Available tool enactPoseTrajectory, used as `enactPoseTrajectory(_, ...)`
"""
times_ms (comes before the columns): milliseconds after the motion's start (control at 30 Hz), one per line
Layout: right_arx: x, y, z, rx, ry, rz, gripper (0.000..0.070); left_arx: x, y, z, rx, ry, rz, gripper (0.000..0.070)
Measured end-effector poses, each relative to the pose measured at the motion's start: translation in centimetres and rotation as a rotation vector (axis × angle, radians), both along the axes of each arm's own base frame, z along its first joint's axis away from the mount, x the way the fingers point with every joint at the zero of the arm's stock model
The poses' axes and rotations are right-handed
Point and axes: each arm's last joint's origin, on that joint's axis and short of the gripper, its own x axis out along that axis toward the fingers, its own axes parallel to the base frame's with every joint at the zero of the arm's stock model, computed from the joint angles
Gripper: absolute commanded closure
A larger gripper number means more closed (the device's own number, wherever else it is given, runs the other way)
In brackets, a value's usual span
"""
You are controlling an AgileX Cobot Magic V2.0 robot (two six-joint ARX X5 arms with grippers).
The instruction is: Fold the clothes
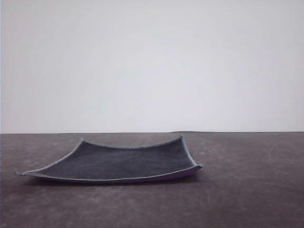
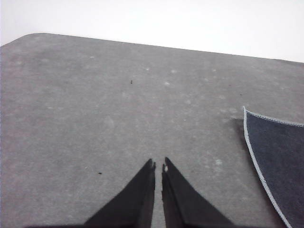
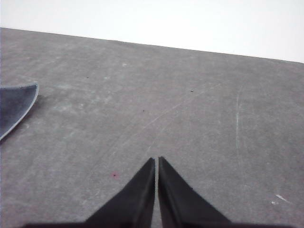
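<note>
Lying spread open on the dark grey table (image 1: 247, 190), the cloth (image 1: 121, 161) is being seen in the front view with its charcoal-grey face turned up. A thin line of purple is being shown along its near edge, and its light grey stitched hem is being traced around all four sides. Its corners are being held slightly curled up off the surface, while its middle is resting flat.

In the left wrist view, the left gripper (image 2: 158, 165) is being held above bare tabletop with its two dark fingers brought almost together, a narrow slit being left between the tips and nothing being gripped. One corner of the cloth (image 2: 278, 156) is being seen off to the side, apart from the fingers.

In the right wrist view, the right gripper (image 3: 156, 160) is likewise being held with its fingers nearly touching and nothing between them. Another corner of the cloth (image 3: 14, 107) is being seen well apart from it.
</note>
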Motion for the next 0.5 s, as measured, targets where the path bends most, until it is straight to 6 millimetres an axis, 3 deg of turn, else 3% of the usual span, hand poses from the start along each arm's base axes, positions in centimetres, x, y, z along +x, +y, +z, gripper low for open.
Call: enactPoseTrajectory(500, 0.00, 0.00, 0.00, 0.000, 0.000, 0.000, 0.0695, 0.00, 0.00, 0.00, 0.000, 0.000, 0.000, 0.0684)
